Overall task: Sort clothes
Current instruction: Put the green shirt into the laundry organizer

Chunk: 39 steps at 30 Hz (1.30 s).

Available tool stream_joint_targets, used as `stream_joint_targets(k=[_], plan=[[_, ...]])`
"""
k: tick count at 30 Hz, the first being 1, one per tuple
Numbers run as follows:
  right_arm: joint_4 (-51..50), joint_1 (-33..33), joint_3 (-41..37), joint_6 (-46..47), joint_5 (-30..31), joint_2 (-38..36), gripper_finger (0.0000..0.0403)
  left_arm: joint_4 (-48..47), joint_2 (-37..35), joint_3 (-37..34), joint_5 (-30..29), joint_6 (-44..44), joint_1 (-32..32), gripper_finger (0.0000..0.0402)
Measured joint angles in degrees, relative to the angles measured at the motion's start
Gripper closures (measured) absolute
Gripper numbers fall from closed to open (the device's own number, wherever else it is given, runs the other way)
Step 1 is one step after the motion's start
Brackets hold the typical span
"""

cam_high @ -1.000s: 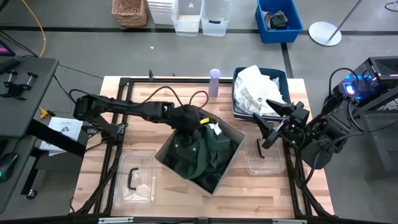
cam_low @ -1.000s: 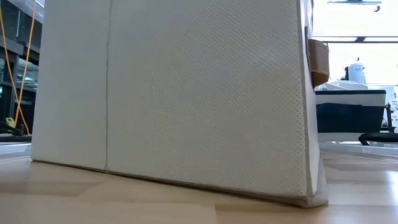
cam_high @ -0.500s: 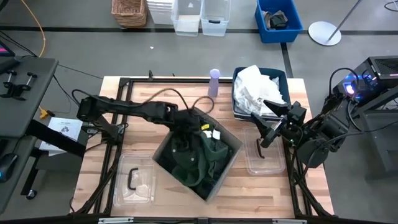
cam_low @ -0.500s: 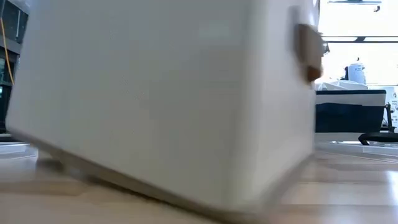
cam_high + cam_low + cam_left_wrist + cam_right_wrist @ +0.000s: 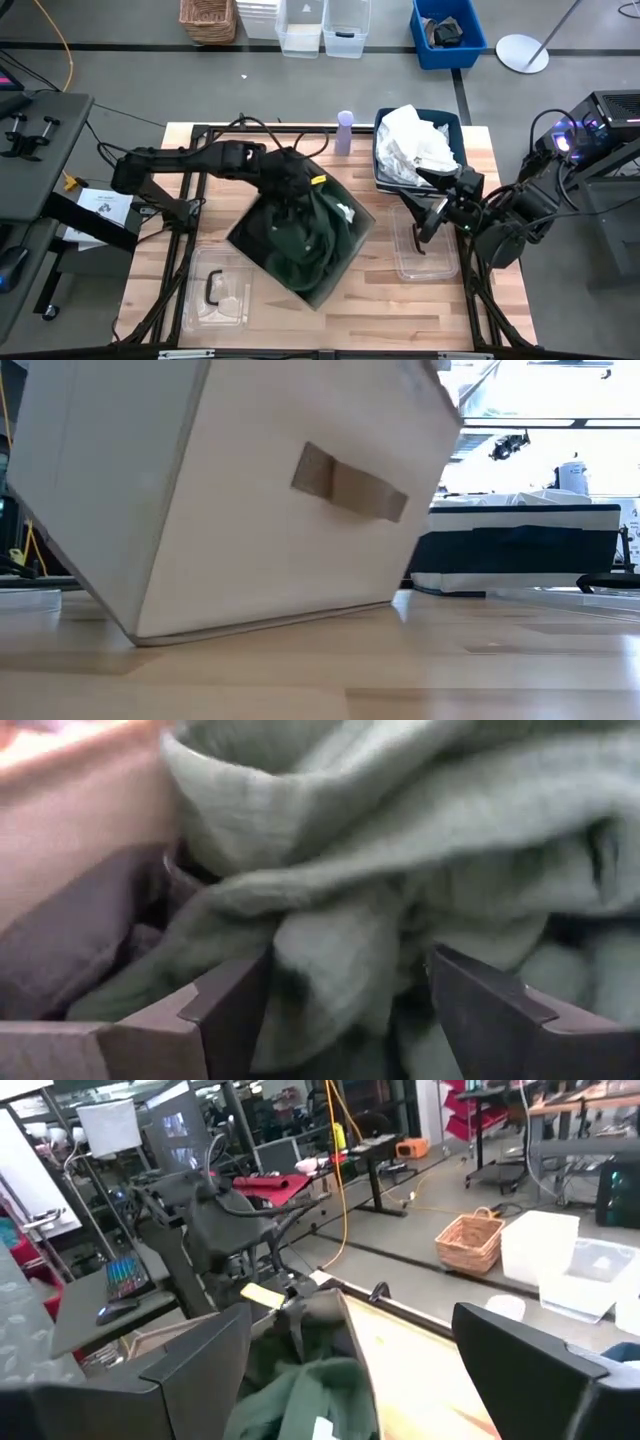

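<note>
So the table (image 5: 150, 250) has a beige fabric box (image 5: 240, 500) sitting mid-table, tipped up on 1 edge, with a dark green garment (image 5: 310, 235) bunched inside it. The dark blue bin (image 5: 385, 170) at the far right corner is stuffed with white clothes (image 5: 415, 140). Left gripper (image 5: 290, 195) is down in the box, fingers (image 5: 230, 1010) apart around a fold of the green fabric. Right gripper (image 5: 440, 195) hangs just beside the bin, fingers spread, holding nothing.

Soft matt dark green cloth garment (image 5: 310, 235), woven beige fabric box (image 5: 250, 490), pale smooth wooden table (image 5: 390, 300), clear plastic lids (image 5: 215, 290)
</note>
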Motion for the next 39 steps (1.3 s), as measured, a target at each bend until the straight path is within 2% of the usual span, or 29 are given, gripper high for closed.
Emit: stream_joint_targets(k=[4, 6, 8, 11, 15, 19, 23, 26, 30, 32, 34, 36, 37, 39], plan=[[0.0, -1.5, 0.0, 0.2, -2.5, 0.0, 0.0061, -3.6, 0.1, -2.3, -6.9, 0.1, 1.3, 0.0147], [0.0, -2.5, 0.0, 0.9, -3.7, 0.0, 0.0061, -1.5, 0.2, -5.1, -9.8, -0.8, 2.9, 0.0147], [-0.1, -3.3, 0.0, 1.3, -4.6, 0.0, 0.0061, 3.1, 0.3, -8.0, -10.1, -1.9, 5.0, 0.0147], [-0.1, -4.5, 0.0, 1.3, -6.2, 0.0, 0.0061, 14.1, 0.2, -13.0, -2.5, -2.5, 8.6, 0.0147], [-0.1, -5.9, 0.0, 1.7, -8.7, 0.0, 0.0061, 31.7, 0.3, -18.7, 9.1, -8.4, 11.8, 0.0147], [-0.1, -7.1, 0.0, 1.9, -10.2, 0.0, 0.0061, 47.8, -0.3, -21.1, 15.6, -16.5, 13.4, 0.0147], [-0.3, -8.3, 0.0, 2.9, -11.4, 0.0, 0.0061, 55.9, -2.0, -21.1, 15.9, -19.4, 16.3, 0.0147], [-0.4, -9.2, 0.0, 3.5, -12.1, 0.1, 0.0061, 57.4, -3.3, -21.1, 15.3, -22.4, 19.5, 0.0147], [-0.4, -10.4, 0.0, 3.8, -12.6, 0.7, 0.0061, 59.1, -5.2, -22.7, 15.0, -34.0, 21.7, 0.0147], [-0.4, -10.9, 0.0, 3.7, -12.7, 1.2, 0.0061, 63.4, -6.9, -24.7, 15.0, -40.9, 21.2, 0.0148], [-0.6, -11.5, 0.0, 3.7, -12.9, 1.7, 0.0061, 68.4, -8.7, -26.3, 15.3, -43.6, 20.5, 0.0148], [-0.8, -12.2, 0.0, 3.7, -13.8, 2.3, 0.0061, 66.2, -10.9, -26.3, 12.4, -37.7, 19.8, 0.0148], [-0.8, -12.7, 0.0, 3.7, -14.4, 2.6, 0.0061, 61.5, -12.1, -25.7, 8.4, -31.2, 19.3, 0.0149], [-0.8, -13.7, 0.0, 3.8, -16.0, 3.0, 0.0061, 50.0, -13.7, -24.0, -4.3, -18.7, 18.6, 0.0154]])
